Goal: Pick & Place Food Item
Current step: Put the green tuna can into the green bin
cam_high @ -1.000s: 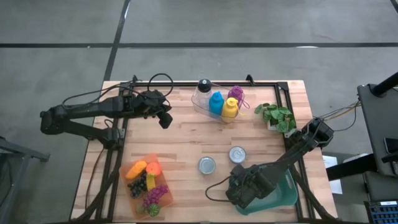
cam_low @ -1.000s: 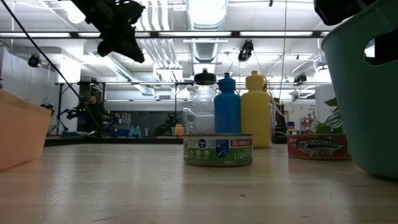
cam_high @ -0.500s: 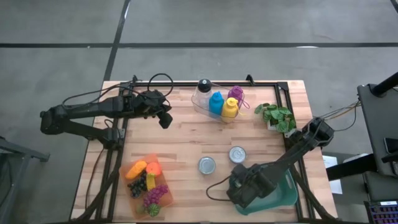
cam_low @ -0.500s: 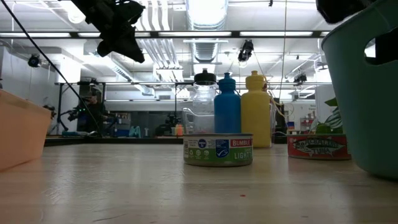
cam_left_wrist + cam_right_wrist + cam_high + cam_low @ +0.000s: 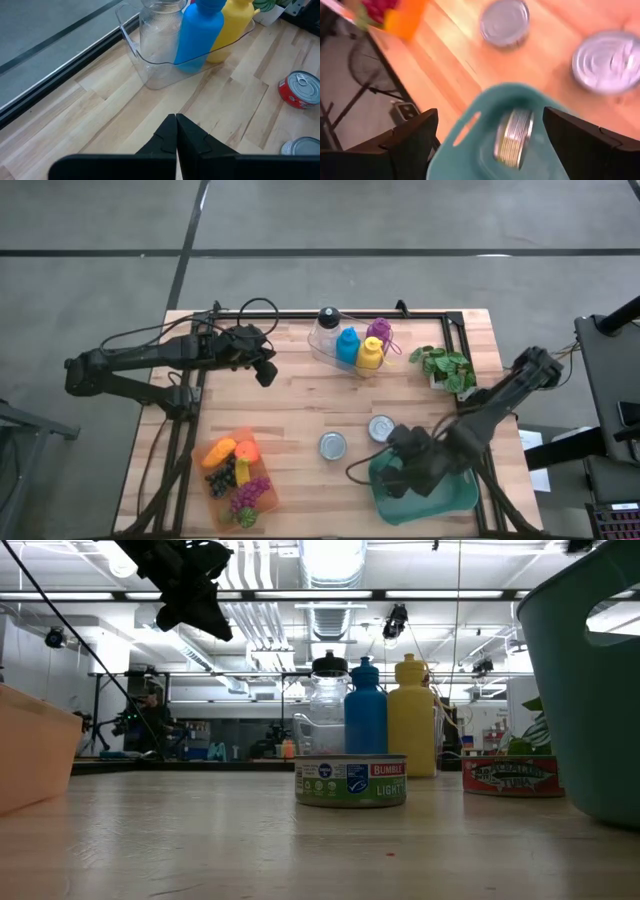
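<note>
The right gripper point(image 5: 487, 142) hovers above the teal bin point(image 5: 440, 498) at the table's near right, fingers spread, a tin can point(image 5: 512, 137) inside. The left gripper point(image 5: 176, 131) waits far left, clenched.

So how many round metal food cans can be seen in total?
3: one silver-topped can on the wooden table, one red-sided can beside it, and one can lying on its side inside the teal plastic bin. Others may be hidden.

My right gripper point(image 5: 512, 131) raised at the table's near right with its 2 fingers spread wide, my left gripper point(image 5: 176, 131) hovering pinched tight over the far left.
</note>
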Available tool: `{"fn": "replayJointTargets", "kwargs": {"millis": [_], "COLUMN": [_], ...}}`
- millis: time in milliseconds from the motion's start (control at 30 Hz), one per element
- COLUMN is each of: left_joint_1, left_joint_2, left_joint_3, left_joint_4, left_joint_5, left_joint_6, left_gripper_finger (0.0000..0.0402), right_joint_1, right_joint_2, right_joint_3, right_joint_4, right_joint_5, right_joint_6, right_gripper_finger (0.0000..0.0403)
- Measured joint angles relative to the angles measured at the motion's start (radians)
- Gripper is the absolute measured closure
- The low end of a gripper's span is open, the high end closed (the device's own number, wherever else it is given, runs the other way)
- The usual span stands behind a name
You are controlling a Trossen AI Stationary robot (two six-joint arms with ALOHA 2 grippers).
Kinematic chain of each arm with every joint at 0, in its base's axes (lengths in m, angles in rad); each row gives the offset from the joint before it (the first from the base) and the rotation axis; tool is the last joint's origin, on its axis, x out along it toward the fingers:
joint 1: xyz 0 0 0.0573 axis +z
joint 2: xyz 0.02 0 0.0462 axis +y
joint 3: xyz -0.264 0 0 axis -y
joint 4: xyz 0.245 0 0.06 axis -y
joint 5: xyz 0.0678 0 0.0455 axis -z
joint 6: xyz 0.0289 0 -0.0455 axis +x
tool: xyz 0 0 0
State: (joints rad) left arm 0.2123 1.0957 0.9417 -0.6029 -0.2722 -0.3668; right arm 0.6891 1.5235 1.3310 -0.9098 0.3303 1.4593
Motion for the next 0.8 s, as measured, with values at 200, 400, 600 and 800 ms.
{"fn": "replayJointTargets", "kwargs": {"millis": [200, 400, 600, 800], "left_joint_1": [0.000, 0.000, 0.000, 0.000], "left_joint_2": [0.000, 0.000, 0.000, 0.000], "left_joint_3": [0.000, 0.000, 0.000, 0.000], "left_joint_4": [0.000, 0.000, 0.000, 0.000], "left_joint_5": [0.000, 0.000, 0.000, 0.000], "left_joint_6": [0.000, 0.000, 0.000, 0.000], "left_gripper_finger": [0.0400, 0.0400, 0.0400, 0.0400], "right_joint_1": [-0.001, -0.003, -0.007, -0.032], "right_joint_2": [-0.093, -0.128, -0.114, -0.087], "right_joint_3": [0.005, 0.005, 0.005, 0.005], "right_joint_4": [0.027, 0.074, 0.158, 0.232], "right_joint_5": [0.093, 0.175, 0.192, 0.267], "right_joint_6": [-0.162, -0.307, -0.330, -0.328], "right_gripper_finger": [0.0044, 0.0044, 0.0044, 0.0044]}}
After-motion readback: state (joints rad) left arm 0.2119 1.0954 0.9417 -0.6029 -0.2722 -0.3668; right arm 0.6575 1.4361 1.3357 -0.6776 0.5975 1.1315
